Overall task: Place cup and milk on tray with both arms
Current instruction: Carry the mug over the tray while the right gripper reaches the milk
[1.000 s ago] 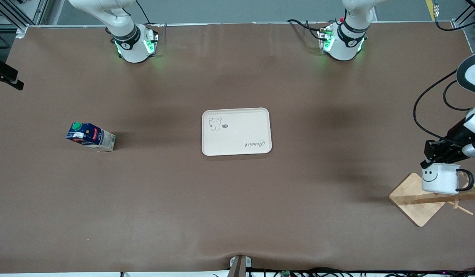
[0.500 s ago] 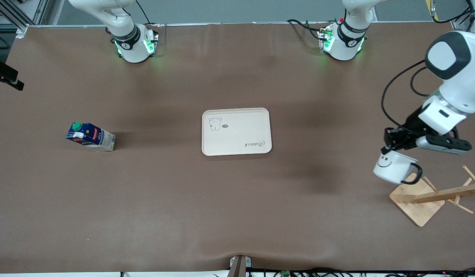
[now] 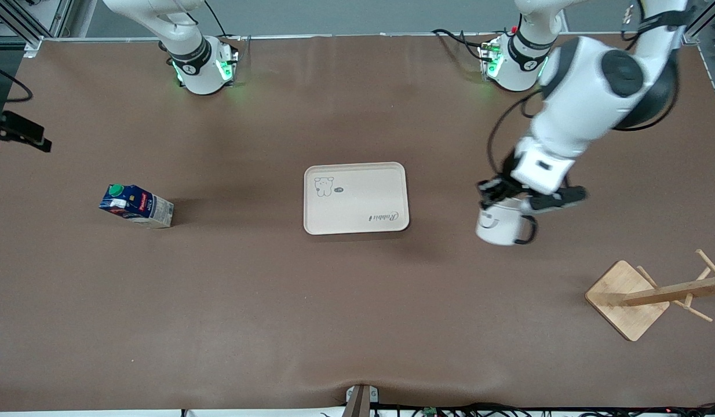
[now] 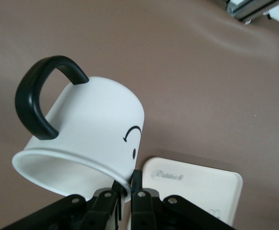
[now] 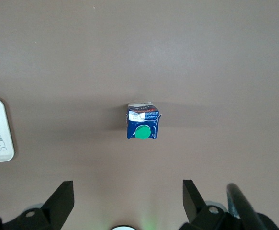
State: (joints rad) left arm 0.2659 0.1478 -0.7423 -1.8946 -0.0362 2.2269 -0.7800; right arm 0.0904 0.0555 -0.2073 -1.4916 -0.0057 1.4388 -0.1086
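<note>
The white cup (image 3: pixel 501 227) with the smiley face and black handle hangs tilted over bare table, between the cream tray (image 3: pixel 356 198) and the wooden rack. My left gripper (image 3: pixel 495 196) is shut on its rim; in the left wrist view the fingertips (image 4: pixel 138 178) pinch the rim of the cup (image 4: pixel 91 129), with a corner of the tray (image 4: pixel 201 187) below. The dark-blue milk (image 3: pixel 136 205) with its green cap stands toward the right arm's end of the table. My right gripper (image 5: pixel 127 191) is open high above the milk (image 5: pixel 142 125), holding nothing.
A wooden rack (image 3: pixel 630 298) with slanted pegs stands near the left arm's end, nearer the front camera than the cup. Brown table surface surrounds the tray on every side. Both green-lit arm bases stand along the table's edge farthest from the front camera.
My left arm has lifted the cup off the wooden rack and swung it toward the tray. The milk and tray have not moved. The right gripper stays open.
</note>
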